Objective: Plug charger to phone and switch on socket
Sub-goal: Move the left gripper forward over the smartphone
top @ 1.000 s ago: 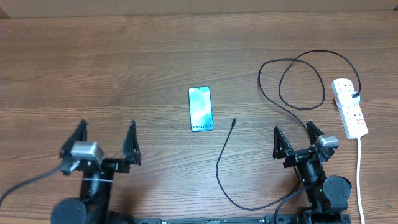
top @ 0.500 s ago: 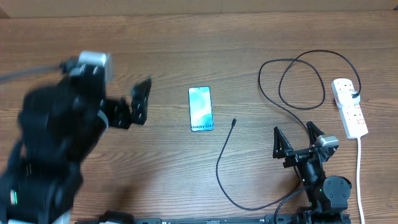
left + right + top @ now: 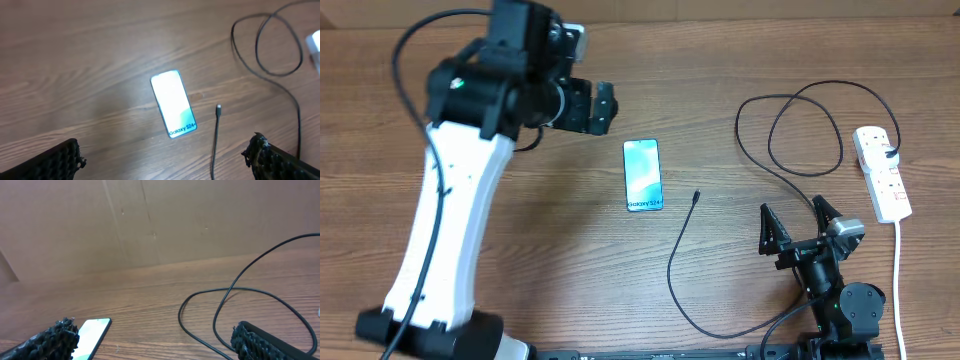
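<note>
The phone (image 3: 642, 175) lies flat mid-table, screen up, also seen as phone (image 3: 173, 103) and phone (image 3: 90, 332). The charger's connector tip (image 3: 696, 197) rests just right of it; the thin black charger cable (image 3: 790, 140) loops back to a black plug in the white socket (image 3: 882, 172) at the right. My left gripper (image 3: 603, 108) hovers high, left of and beyond the phone, open and empty; in the left wrist view the left gripper (image 3: 165, 150) frames the phone and the connector tip (image 3: 218, 107). My right gripper (image 3: 798, 222) stands open near the front right, right gripper (image 3: 152, 337) empty.
A white cord (image 3: 898, 280) runs from the socket to the front edge. The charger cable curves along the front (image 3: 700, 320) past the right arm's base. The left arm's white link (image 3: 440, 230) spans the table's left side. A cardboard wall (image 3: 150, 220) stands behind.
My left arm has swung from the front left forward and right toward the phone, jaws still open. The right arm, phone and cable have not moved.
</note>
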Robot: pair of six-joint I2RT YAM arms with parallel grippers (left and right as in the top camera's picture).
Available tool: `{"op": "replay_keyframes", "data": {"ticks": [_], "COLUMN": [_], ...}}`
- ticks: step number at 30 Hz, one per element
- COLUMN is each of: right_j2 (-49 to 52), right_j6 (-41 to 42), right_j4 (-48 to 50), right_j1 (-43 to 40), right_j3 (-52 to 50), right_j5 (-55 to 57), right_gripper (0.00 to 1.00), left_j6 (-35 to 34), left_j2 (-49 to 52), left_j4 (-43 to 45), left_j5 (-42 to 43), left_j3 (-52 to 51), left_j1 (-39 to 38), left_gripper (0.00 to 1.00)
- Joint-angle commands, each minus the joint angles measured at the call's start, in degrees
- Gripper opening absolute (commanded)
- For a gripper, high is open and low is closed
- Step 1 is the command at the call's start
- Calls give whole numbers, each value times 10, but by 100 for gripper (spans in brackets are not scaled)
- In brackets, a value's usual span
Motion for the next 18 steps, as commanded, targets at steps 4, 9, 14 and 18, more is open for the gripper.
{"op": "replay_keyframes", "data": {"ticks": [4, 9, 14, 18], "right_j2": [-6, -6, -6, -6], "right_j6": [-2, -2, -2, -2], "right_j4": [3, 3, 3, 3], "right_j1": [4, 4, 4, 4], "right_j3": [-6, -6, -6, -6], "right_j5": [3, 3, 3, 3], "right_gripper": [100, 100, 100, 100], "left_j6": [-35, -64, -96, -120], "left_j2": [48, 89, 142, 188], "left_j4": [7, 7, 1, -21], "left_j5": [17, 52, 64, 81], "left_j3": [17, 17, 16, 16], "left_j1": [-8, -10, -19, -26], "left_gripper": [100, 100, 42, 7]}}
